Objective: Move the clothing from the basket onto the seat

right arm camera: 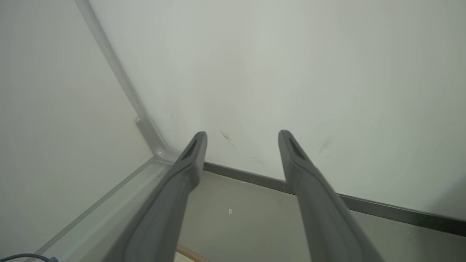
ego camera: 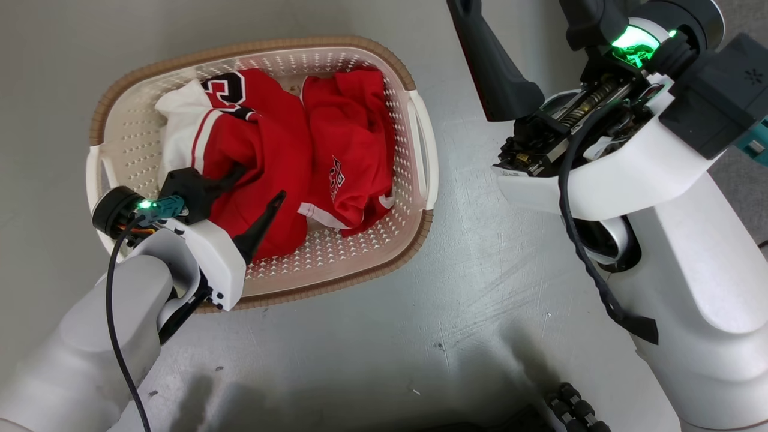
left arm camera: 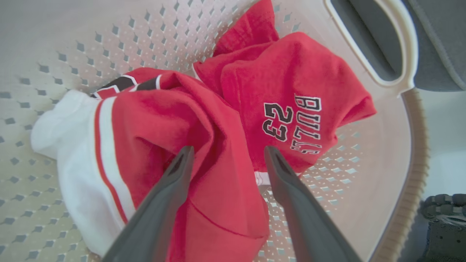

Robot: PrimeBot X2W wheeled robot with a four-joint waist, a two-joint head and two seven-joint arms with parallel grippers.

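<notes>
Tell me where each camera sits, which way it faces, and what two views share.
Head view: on the head, looking down at the basket; left pincer and right forearm show.
Left wrist view: on that wrist, looking into the basket at the clothing; its open fingers show.
Right wrist view: on that wrist, facing a wall corner; open right pincer shows.
Shared: head and left wrist views both show the clothing.

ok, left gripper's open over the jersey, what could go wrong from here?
1. The left gripper straddles a fold of the jersey right beside the smaller piece; closing could snag both, or only a thin fold that slips.
2. Lifted fabric may catch on the perforated basket and drag it.
</notes>
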